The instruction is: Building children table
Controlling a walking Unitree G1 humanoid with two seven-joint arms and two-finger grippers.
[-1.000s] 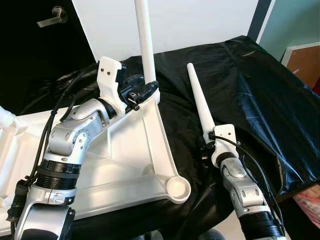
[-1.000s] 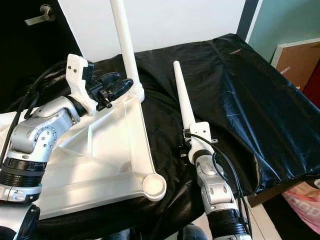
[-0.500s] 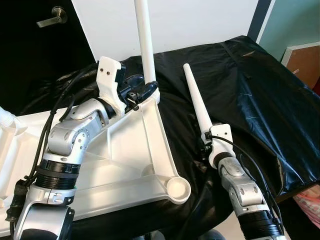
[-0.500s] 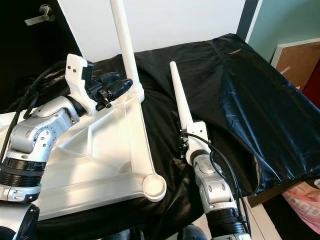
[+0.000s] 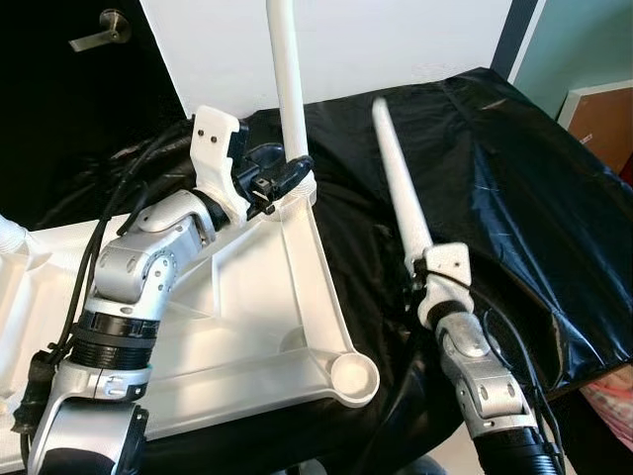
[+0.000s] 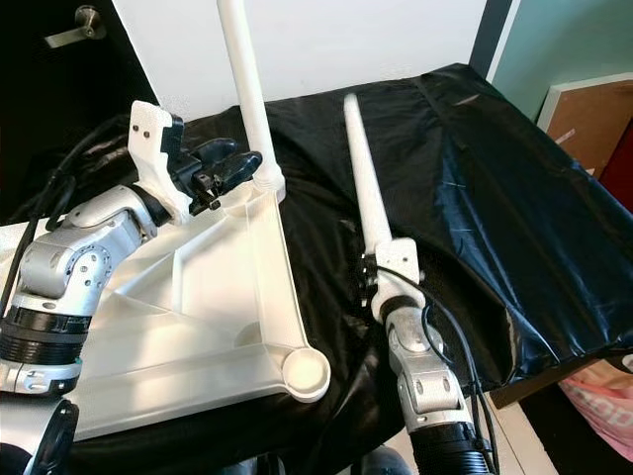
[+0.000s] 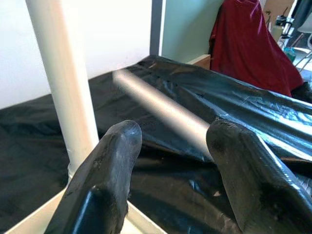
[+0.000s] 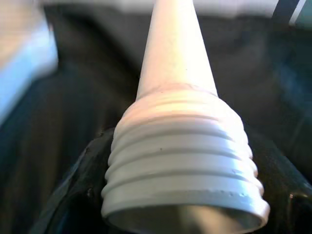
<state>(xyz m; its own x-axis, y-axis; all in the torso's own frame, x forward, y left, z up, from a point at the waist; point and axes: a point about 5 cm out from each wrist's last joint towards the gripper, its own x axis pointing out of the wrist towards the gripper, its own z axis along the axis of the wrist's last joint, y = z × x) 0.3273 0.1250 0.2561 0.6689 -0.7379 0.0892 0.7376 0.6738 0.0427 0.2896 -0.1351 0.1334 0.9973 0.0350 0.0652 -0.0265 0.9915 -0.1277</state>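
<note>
The white table top (image 5: 247, 317) lies upside down on black sheeting, one white leg (image 5: 288, 79) standing upright in its far corner socket. My left gripper (image 5: 280, 178) is open at that leg's base, its fingers (image 7: 109, 165) apart with the leg (image 7: 63, 83) beside them. My right gripper (image 5: 423, 277) is shut on a loose white leg (image 5: 399, 183), which tilts up and away over the sheeting. Its threaded end (image 8: 180, 161) sits between the black fingers. An empty round socket (image 5: 354, 377) shows at the near corner of the table top.
Black plastic sheeting (image 5: 514, 178) covers the work surface and drops off at the right edge. A white wall (image 5: 396, 40) and a dark door with a lever handle (image 5: 94, 35) stand behind. A brown board (image 5: 603, 119) leans at the far right.
The loose leg in my right gripper has risen, its tip now higher and farther back. My left gripper has shifted only slightly at the mounted leg's base.
</note>
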